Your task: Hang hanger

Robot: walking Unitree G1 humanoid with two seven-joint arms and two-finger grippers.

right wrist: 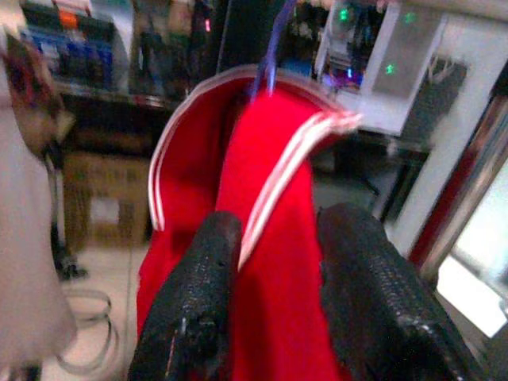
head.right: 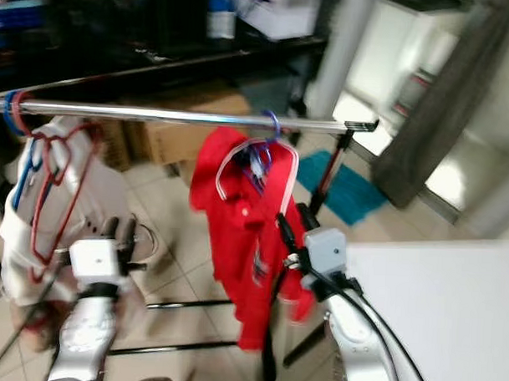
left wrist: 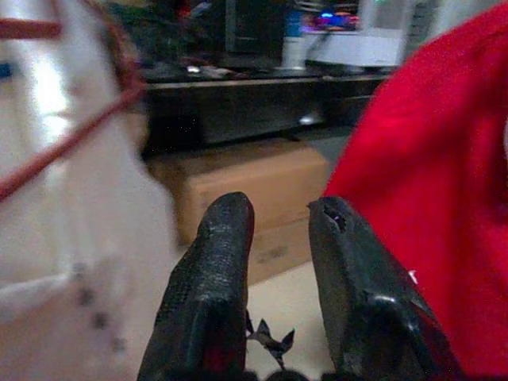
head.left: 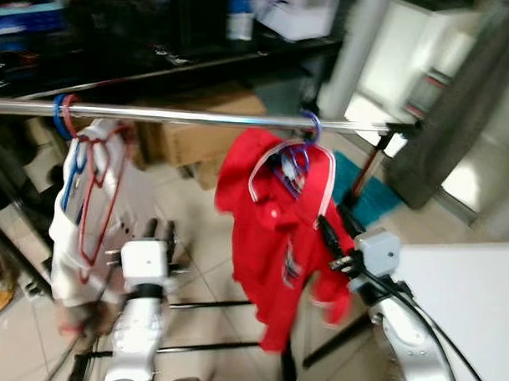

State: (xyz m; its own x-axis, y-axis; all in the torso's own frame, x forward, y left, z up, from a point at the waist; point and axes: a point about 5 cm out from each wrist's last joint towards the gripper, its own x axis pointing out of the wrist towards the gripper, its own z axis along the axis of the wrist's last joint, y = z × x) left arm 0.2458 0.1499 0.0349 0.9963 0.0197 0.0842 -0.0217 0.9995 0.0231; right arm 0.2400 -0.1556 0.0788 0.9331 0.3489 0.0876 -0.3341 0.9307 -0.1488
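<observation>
A white garment hangs at the left end of the rail. Below, the left gripper has its fingers apart, holding nothing. Right of centre, the blue hanger hooks over the rail, carrying a red shirt hanging straight down. The right gripper is beside it, open fingers flanking the shirt's fabric. Bare rail lies between the garments.
</observation>
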